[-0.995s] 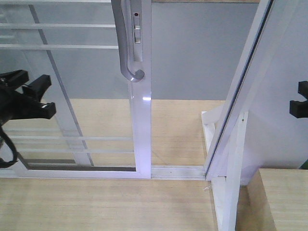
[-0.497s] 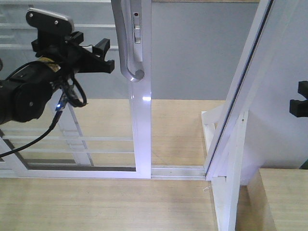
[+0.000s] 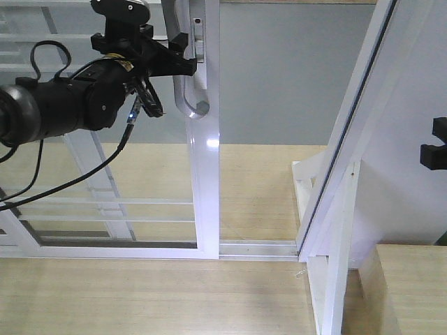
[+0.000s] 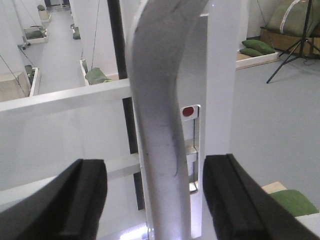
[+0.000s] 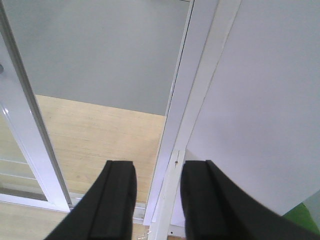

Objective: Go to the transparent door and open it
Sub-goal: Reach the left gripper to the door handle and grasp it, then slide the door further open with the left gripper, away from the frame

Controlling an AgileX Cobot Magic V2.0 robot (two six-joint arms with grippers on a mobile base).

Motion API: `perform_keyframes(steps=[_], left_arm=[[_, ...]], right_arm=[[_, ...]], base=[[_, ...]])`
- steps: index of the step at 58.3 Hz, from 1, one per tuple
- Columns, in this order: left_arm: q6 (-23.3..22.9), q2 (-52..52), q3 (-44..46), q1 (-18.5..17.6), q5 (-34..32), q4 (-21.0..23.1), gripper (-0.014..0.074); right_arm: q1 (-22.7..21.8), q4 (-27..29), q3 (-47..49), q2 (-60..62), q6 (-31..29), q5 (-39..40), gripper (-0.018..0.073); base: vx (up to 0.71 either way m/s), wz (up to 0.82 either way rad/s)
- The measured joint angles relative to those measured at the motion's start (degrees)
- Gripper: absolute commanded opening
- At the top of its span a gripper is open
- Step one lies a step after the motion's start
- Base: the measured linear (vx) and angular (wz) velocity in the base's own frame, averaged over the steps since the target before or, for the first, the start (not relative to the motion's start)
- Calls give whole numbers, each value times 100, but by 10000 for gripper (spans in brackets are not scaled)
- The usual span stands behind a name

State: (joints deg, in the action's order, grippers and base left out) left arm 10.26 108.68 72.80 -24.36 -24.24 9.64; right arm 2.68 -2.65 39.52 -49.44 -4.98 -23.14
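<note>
Closest to the front camera, a pale wood-grain floor point(image 3: 140, 300) runs up to a white bottom track point(image 3: 258, 248). At the right edge of that view the black right gripper point(image 3: 433, 143) hangs beside a slanted white-framed glass panel with no handle point(image 3: 349, 139). Its wrist view shows its two fingers point(image 5: 112, 200) spread apart with nothing between them.

Standing on the track, left of centre, is the transparent door point(image 3: 206, 174), a tall glass panel in a glossy white frame with thin white horizontal bars point(image 3: 105, 202) across the glass. A gap lies between its right edge and the slanted panel.

Higher up on the frame sits the curved grey metal handle point(image 3: 183, 84). The black left gripper point(image 3: 180, 56) is at that handle, reaching in from the left. In its wrist view the jaws are parted, with one black finger point(image 4: 75, 200) on each side of the handle and a visible gap on both sides. Just behind the handle is a small lock slot with a red dot point(image 4: 188, 111).

Beyond the glass lies a grey floor point(image 3: 279, 70).
</note>
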Motion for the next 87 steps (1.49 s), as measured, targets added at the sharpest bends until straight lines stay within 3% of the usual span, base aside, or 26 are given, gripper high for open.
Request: perform_keyframes(steps=[11, 28, 56, 87], left_arm=[[0, 600, 613, 0, 24, 23, 518], [0, 812, 914, 7, 48, 52, 381], [21, 654, 945, 230, 727, 424, 380], [28, 435, 962, 800, 1565, 528, 382]], right_arm=[[0, 0, 0, 0, 0, 0, 323], [0, 0, 0, 0, 0, 0, 323], [0, 0, 0, 0, 0, 0, 323], [0, 0, 0, 0, 0, 0, 323]], base=[[0, 0], [0, 0], [0, 0], [0, 0]])
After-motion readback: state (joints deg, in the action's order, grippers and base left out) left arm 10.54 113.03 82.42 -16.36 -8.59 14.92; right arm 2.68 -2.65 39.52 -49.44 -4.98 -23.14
